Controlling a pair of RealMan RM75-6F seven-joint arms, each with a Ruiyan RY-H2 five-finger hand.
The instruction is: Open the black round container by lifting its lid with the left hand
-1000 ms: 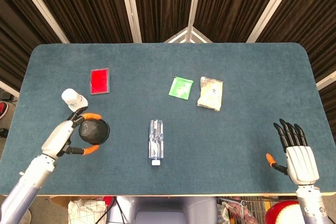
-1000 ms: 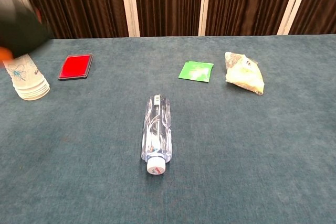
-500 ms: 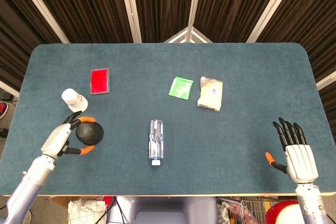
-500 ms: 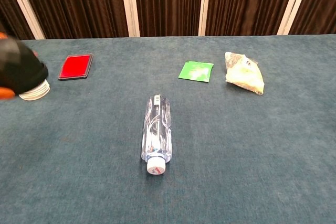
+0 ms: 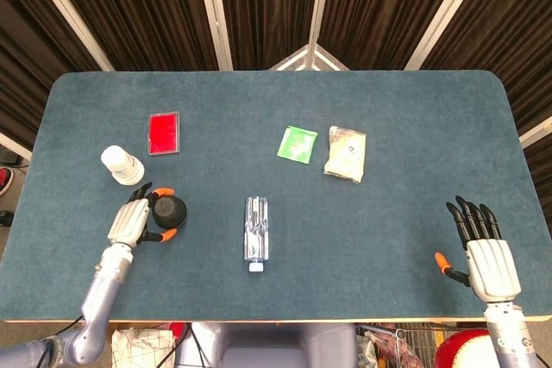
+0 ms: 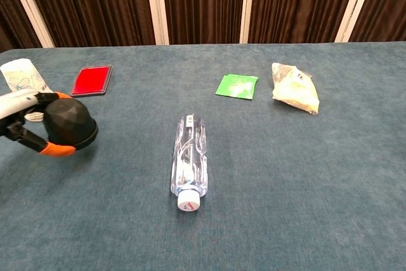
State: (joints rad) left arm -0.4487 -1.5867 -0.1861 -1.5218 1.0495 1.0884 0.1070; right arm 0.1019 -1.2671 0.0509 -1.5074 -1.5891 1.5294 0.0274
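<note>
The black round container (image 5: 169,208) is low over the left part of the table (image 5: 397,109), just right of the paper cups. My left hand (image 5: 134,221) grips it from the left, orange fingertips wrapped around its sides. The chest view shows the same container (image 6: 68,123) as a faceted black dome in the left hand (image 6: 19,115), at or just above the cloth. I cannot tell whether the lid is apart from its base. At the front right edge my right hand (image 5: 485,252) holds nothing, with its fingers spread.
A stack of paper cups (image 5: 122,165) stands just behind the left hand, and a red card (image 5: 164,133) lies further back. A clear bottle (image 5: 256,228) lies in the middle. A green packet (image 5: 297,144) and a snack bag (image 5: 346,153) lie beyond it.
My left hand has come down towards the table with the black container, ending a little further right beside the cups. The right hand has barely moved.
</note>
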